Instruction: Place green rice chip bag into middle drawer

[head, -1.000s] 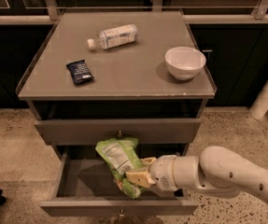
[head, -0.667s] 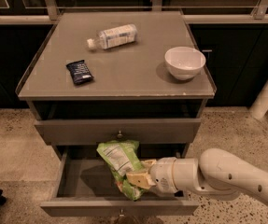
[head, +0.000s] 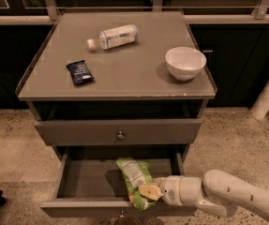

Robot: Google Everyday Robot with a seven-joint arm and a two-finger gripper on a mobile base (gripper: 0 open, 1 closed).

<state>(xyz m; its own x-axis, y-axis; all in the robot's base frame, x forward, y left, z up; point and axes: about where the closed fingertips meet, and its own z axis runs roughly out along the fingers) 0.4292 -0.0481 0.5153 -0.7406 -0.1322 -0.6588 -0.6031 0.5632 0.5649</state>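
Note:
The green rice chip bag is a crinkled light-green pouch with a white label. It hangs tilted inside the open middle drawer, with its lower end near the drawer's front edge. My gripper reaches in from the right and is shut on the bag's lower right part. My white arm runs off to the lower right.
A shut drawer front with a round knob sits above the open drawer. On the cabinet top are a clear plastic bottle, a dark-blue snack wrapper and a white bowl. A white post stands at the right.
My gripper has moved the bag down and a little right, lower into the open drawer. Nothing on the cabinet top has moved.

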